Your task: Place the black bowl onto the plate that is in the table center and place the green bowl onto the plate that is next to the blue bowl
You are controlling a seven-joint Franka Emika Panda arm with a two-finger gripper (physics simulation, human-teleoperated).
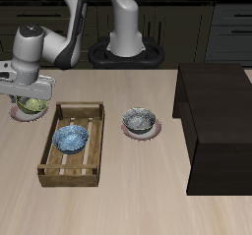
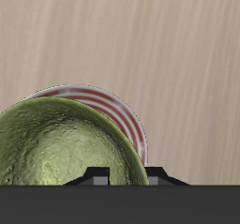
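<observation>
Resting on a plate [image 2: 129,125] with red and white rings, the green bowl [image 2: 61,143] is seen from the wrist view as a round, glossy vessel of mottled yellow-green, its inside lighter and speckled. In the exterior view the same bowl [image 1: 32,105] is placed near the table's side edge, just beside a wooden tray [image 1: 51,144], and is partly covered by the gripper [image 1: 30,89] hanging directly over it. Whether the fingers are closed on the bowl's rim or spread cannot be told; only two dark finger stubs are shown at the edge of the wrist view.

The tray is built of pale brown slats with raised walls, and the blue bowl [image 1: 73,138], patterned in mottled blue and white, is held inside it.

The black bowl [image 1: 139,119], with a shiny silver-grey rim and a dark mottled inside, is set on a second round plate [image 1: 152,132] near the middle of the table [image 1: 138,200]. The tabletop is a flat surface of pale beige wood grain. A tall dark-brown block [image 1: 219,121] with flat faces is stood on the table, well apart from the green bowl.
</observation>
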